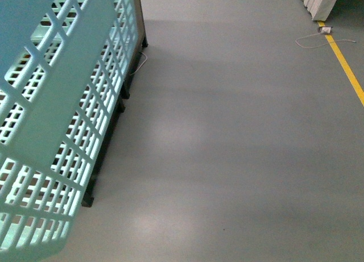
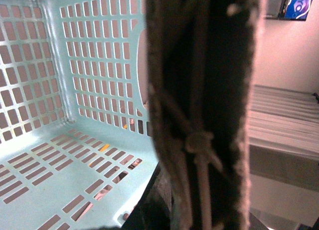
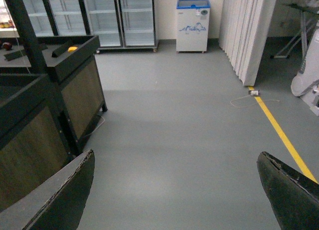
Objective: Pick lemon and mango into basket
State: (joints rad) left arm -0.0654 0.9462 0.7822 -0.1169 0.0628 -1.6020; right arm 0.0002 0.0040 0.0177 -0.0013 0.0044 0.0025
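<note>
The light teal basket (image 1: 57, 103) hangs tilted and very close, filling the left of the front view. Its slotted walls and floor (image 2: 60, 160) hold nothing that I can see. Its brown handle (image 2: 199, 90) runs right across the left wrist view, and my left gripper (image 2: 194, 215) is shut on it. My right gripper (image 3: 179, 190) is open over bare floor, its dark fingers (image 3: 65, 195) wide apart. A small yellow fruit (image 3: 73, 49) lies on a dark display stand far off; I cannot tell whether it is the lemon or the mango.
The dark wooden display stand (image 3: 75, 85) stands on the left, its legs showing behind the basket (image 1: 128, 91). Glass-door fridges (image 3: 99, 15) and a small chest freezer (image 3: 193, 23) line the back wall. A yellow floor line (image 1: 344, 60) and a white cable (image 1: 313, 40) lie to the right.
</note>
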